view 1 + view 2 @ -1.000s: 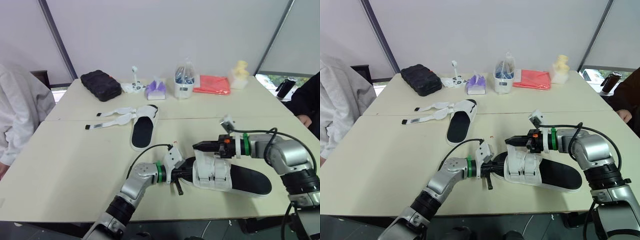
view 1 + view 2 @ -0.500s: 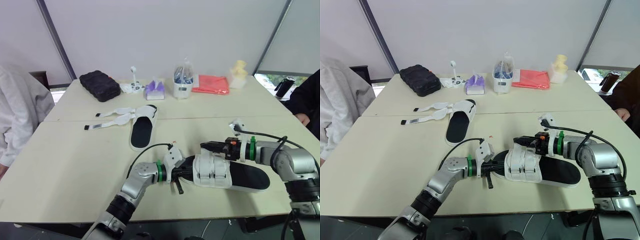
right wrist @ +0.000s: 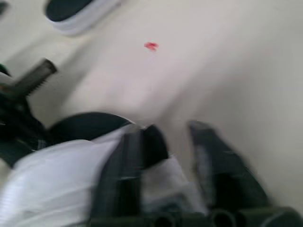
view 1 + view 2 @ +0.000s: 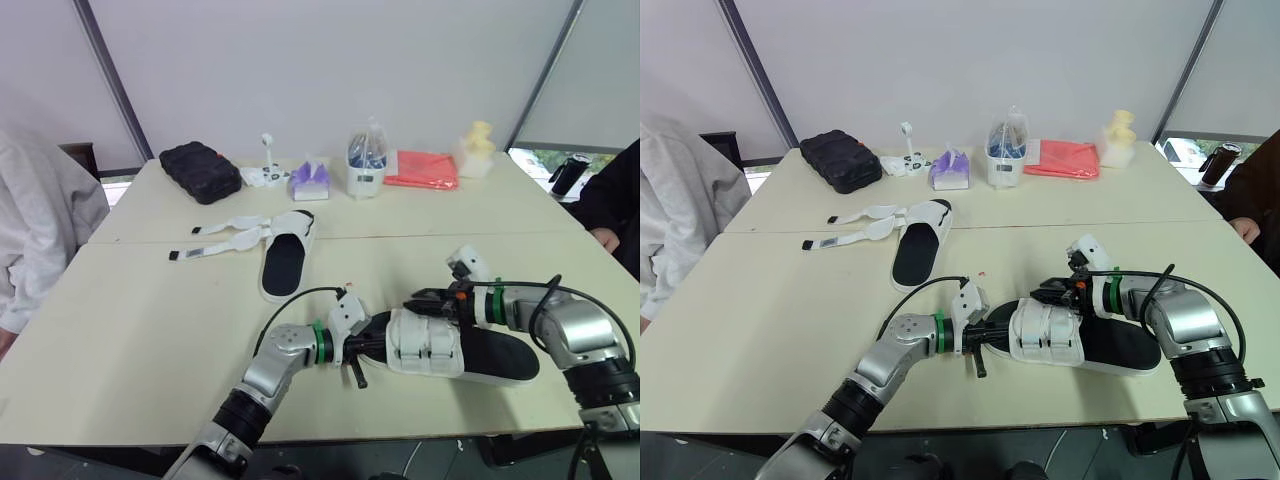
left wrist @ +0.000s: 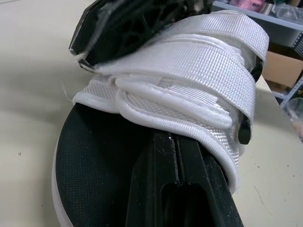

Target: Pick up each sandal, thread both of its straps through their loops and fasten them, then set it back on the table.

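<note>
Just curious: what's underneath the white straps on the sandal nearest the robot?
Black footbed shows under the straps, and the left gripper reaches in there. Its tip is hidden by them.

Two sandals [image 4: 285, 262] [image 4: 425, 345] lie on the one table [image 4: 140, 330], with one black case [image 4: 201, 170] and one red packet [image 4: 424, 168].

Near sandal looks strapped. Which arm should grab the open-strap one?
Left, probably. The black-soled white sandal with loose straps lies toward the robot's left, nearer the left gripper than the right gripper, which sits at the straps of the fastened white-strapped sandal.
</note>
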